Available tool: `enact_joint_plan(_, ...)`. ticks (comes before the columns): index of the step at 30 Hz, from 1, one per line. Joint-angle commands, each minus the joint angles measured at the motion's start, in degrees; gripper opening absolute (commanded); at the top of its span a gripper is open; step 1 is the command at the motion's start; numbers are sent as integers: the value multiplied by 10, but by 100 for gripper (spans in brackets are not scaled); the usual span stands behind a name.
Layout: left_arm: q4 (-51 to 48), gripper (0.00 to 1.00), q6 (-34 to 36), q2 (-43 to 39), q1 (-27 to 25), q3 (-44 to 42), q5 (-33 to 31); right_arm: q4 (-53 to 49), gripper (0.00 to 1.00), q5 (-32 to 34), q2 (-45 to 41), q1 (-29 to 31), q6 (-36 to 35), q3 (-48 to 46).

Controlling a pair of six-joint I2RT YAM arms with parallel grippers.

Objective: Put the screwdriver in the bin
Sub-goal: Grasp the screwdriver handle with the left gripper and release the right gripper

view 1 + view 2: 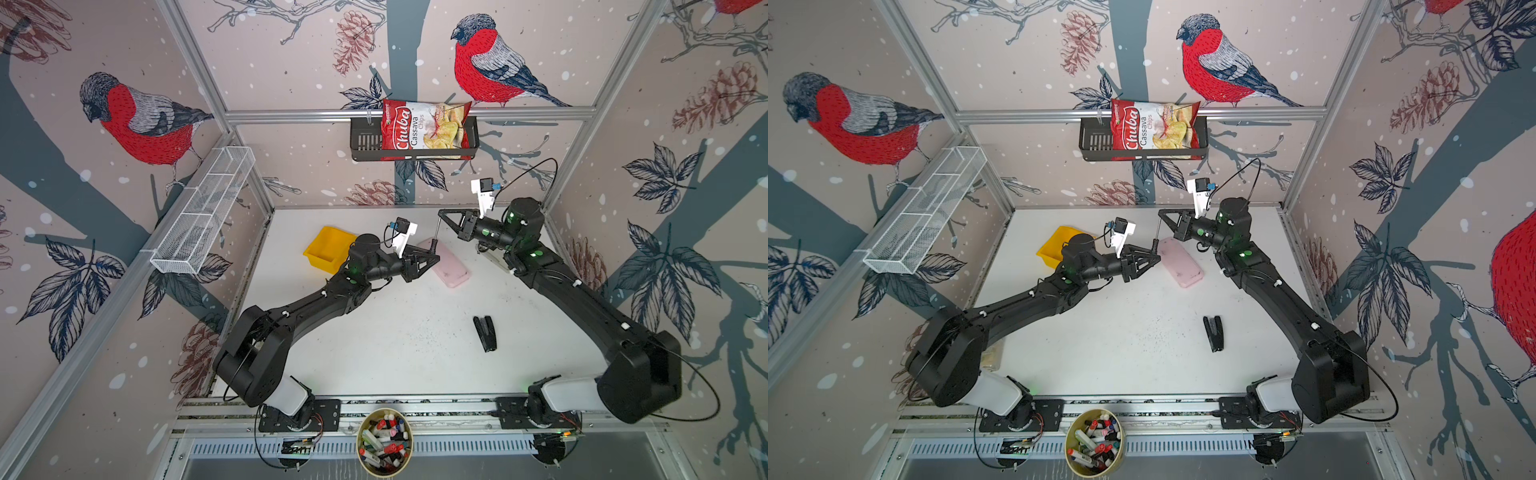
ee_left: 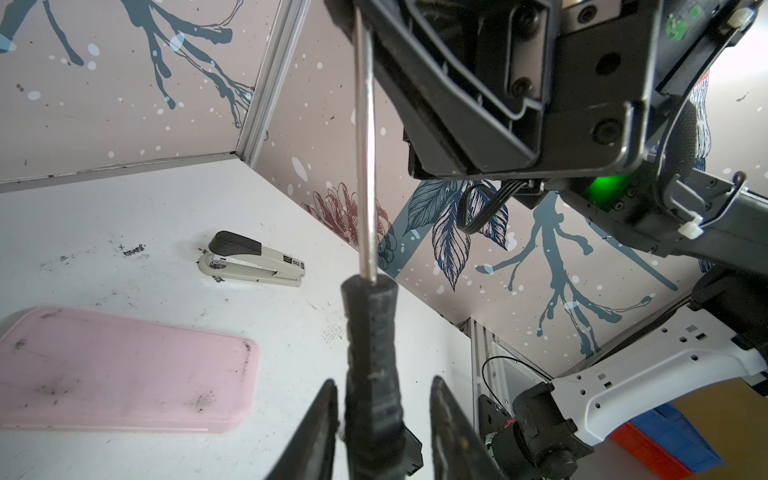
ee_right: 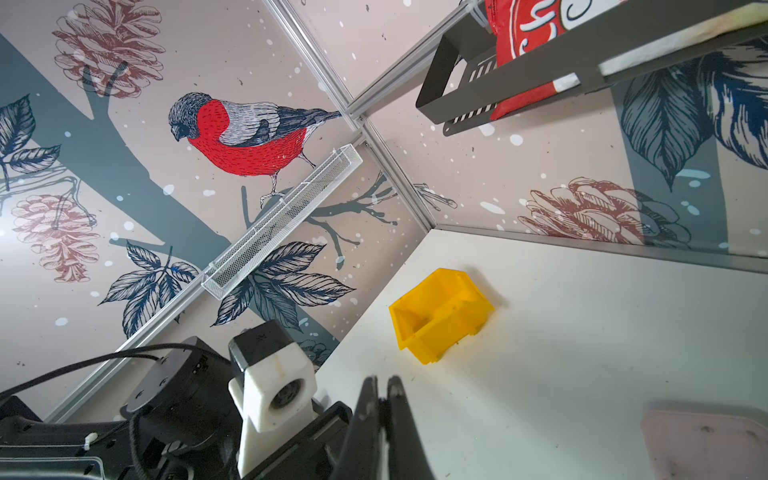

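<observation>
Left arm point(image 1: 307, 305) and right arm point(image 1: 582, 297) both stretch toward the far middle, tips nearly meeting. Right gripper point(image 1: 441, 213), the higher one, is pinched tight on the screwdriver point(image 1: 436, 231) shaft. Left gripper point(image 1: 435, 252) sits just below, jaws straddling the handle: one finger point(image 2: 322, 419) touching, a gap at the other.

The white desk point(image 1: 395, 353) is bare across its front middle, save a black wedge-shaped stapler point(image 1: 485, 333) toward the right edge. A flat pink rectangular pad point(image 1: 451, 268) lies at the far middle. Near the far left corner stands a small yellow plastic bin point(image 1: 326, 249), the black left arm point(image 1: 307, 297) beside it.
</observation>
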Motion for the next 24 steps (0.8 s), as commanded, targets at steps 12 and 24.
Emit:
enact_joint_plan(12,24,11,-9,-7,0,-5,2,18,0,-1,-10,-3,-5,-6)
enact_joint_plan(24,-23,9,18,-23,7,-11,-43,-6,76,22,-37,-4,-55,-25)
